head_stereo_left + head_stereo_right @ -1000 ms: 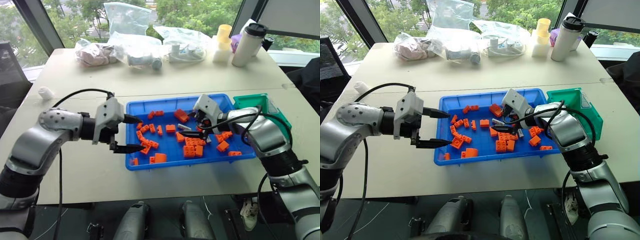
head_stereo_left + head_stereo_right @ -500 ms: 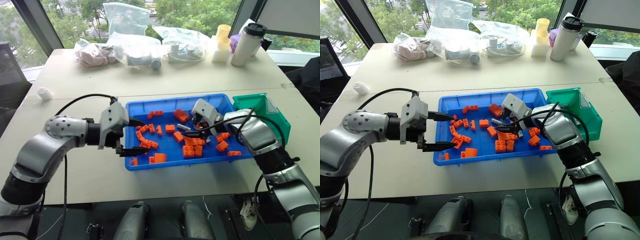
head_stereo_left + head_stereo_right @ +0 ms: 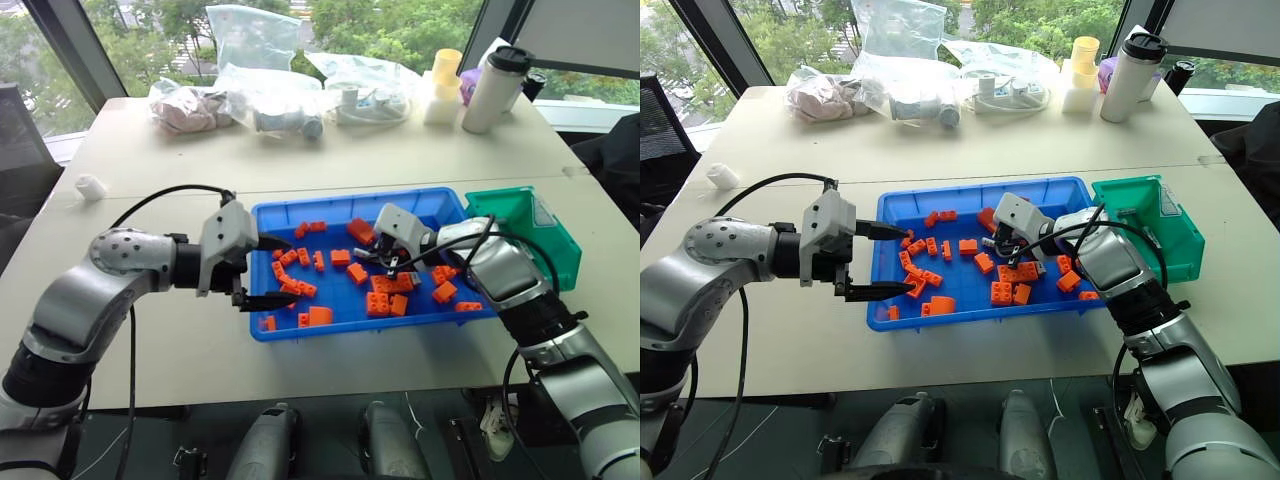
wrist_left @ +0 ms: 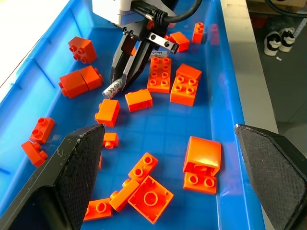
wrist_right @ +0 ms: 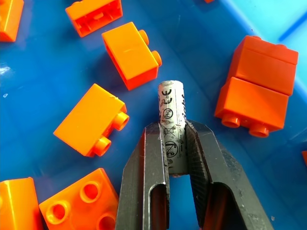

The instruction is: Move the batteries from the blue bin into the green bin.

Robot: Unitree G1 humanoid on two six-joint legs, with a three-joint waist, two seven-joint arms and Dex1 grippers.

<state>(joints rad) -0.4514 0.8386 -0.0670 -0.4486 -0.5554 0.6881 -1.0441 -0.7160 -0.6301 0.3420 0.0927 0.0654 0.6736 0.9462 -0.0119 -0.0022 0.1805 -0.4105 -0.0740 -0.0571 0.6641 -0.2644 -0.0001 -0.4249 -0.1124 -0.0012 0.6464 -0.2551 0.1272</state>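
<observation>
grasp stage | right gripper (image 5: 174,143) clamps a battery (image 5: 171,128) in blue bin (image 3: 290,328) — unlifted | left gripper (image 3: 262,270) wide, idle | green bin (image 3: 560,255) at 3 o'clock — contents unclear

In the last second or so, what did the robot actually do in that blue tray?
The right gripper closed its jaws on a battery lying in the blue bin among the orange bricks; a second ago the jaws stood open over it. The battery is not lifted yet. The left gripper kept hovering open at the bin's other end, and the green bin stayed put.
</observation>
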